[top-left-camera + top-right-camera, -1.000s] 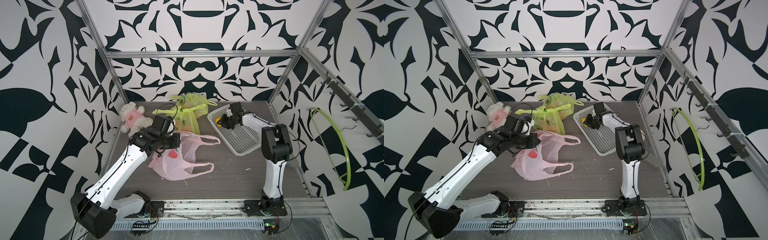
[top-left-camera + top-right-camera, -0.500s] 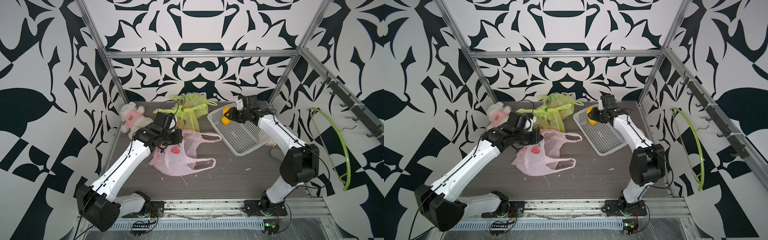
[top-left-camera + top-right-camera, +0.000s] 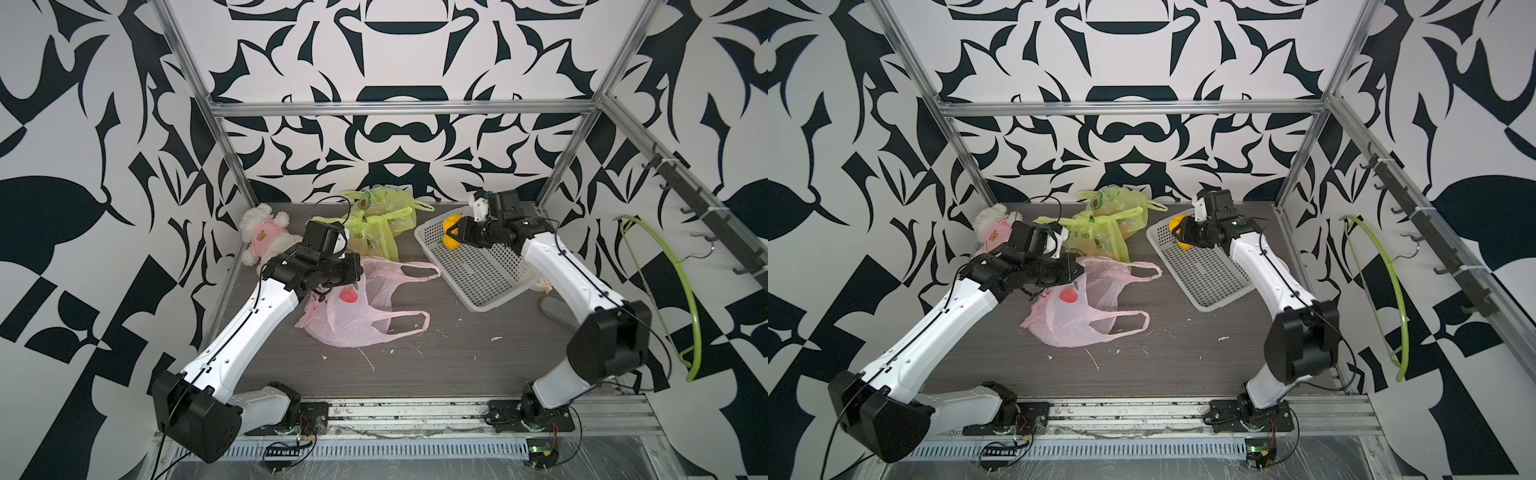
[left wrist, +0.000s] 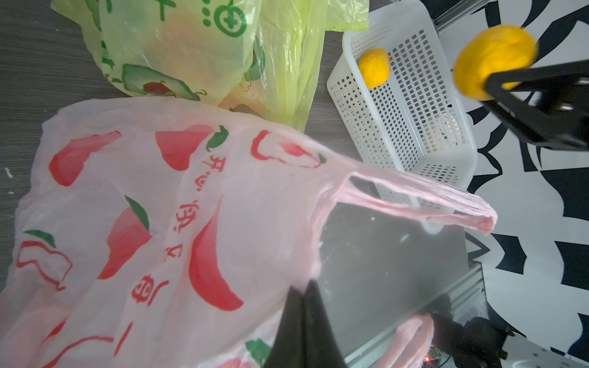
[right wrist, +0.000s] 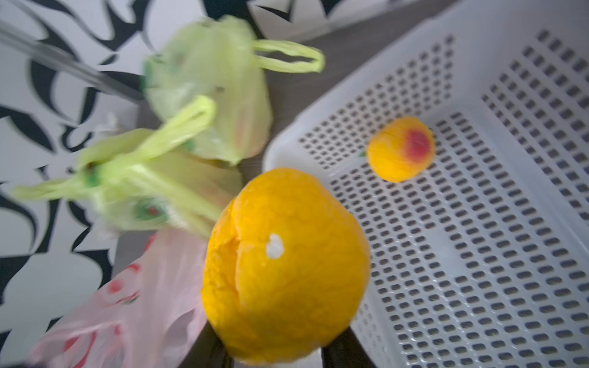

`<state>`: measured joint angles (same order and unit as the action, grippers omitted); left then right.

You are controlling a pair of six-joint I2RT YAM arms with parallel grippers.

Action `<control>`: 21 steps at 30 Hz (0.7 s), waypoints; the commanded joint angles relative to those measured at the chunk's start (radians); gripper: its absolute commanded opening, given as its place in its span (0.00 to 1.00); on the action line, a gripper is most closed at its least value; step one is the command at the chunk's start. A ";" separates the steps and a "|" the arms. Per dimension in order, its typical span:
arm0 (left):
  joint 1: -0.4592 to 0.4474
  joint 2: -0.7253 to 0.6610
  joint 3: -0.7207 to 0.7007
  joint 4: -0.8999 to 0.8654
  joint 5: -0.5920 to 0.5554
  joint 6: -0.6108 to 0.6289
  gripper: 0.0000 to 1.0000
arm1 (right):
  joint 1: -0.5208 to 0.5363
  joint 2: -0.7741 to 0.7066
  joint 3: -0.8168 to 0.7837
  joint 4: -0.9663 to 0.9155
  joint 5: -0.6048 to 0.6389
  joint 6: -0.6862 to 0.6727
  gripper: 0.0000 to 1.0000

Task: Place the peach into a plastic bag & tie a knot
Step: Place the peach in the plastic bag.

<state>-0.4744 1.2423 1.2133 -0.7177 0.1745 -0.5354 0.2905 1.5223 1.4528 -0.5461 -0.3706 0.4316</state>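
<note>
So the right gripper [image 3: 454,232] has its jaws clamped on a yellow-orange peach [image 5: 287,264] and holds it up in the air over the far end of the white basket [image 3: 484,306], not touching the mesh. A second peach [image 5: 400,149] with a red blush sits on the basket floor near that same end. Over on the other side, the left gripper [image 4: 304,318] is pinched closed on the edge of the pink bag [image 3: 353,320], I think right at the mouth, though the plastic blurs that spot in the wrist view. The bag's body slumps on the table [image 3: 457,365] with both handle loops pointing toward the basket, well apart from the peach. A couple of green bags [image 3: 374,224] lie crumpled at the back, just behind the pink one, and a plush toy [image 3: 262,237] sits in the back left corner
</note>
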 commanded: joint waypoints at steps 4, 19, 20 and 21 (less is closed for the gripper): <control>0.008 -0.005 0.039 0.031 0.027 -0.026 0.00 | 0.215 -0.157 0.049 -0.122 -0.120 -0.128 0.23; 0.007 -0.096 -0.019 0.218 0.188 -0.179 0.00 | 0.421 0.031 0.178 -0.309 -0.053 -0.162 0.28; 0.008 -0.099 -0.032 0.241 0.197 -0.192 0.00 | 0.425 0.047 0.190 -0.314 -0.054 -0.162 0.31; 0.008 -0.103 -0.047 0.266 0.203 -0.205 0.00 | 0.428 0.061 0.204 -0.323 -0.048 -0.162 0.36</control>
<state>-0.4706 1.1572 1.2049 -0.5453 0.3271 -0.6868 0.7078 1.5829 1.5890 -0.8299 -0.4377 0.2878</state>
